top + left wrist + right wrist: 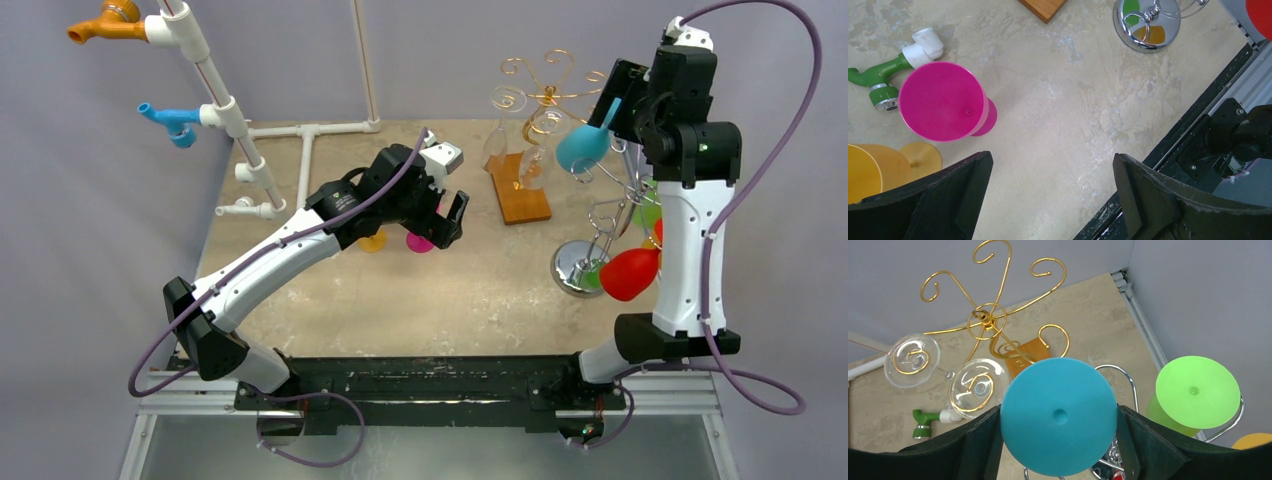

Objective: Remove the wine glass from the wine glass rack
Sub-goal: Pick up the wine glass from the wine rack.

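the teal wine glass point(583, 146) hangs at the upper right of the top view, its foot pinched in the partly closed right gripper point(1058, 455), stem slanting down-left above the chrome rack point(574, 268), while the left gripper point(1052, 170) gapes empty over the tabletop point(1073, 100).

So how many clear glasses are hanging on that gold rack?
2: one clear glass on the gold rack's left hook, a second glass beside it, nearer the stem. None seems hidden.
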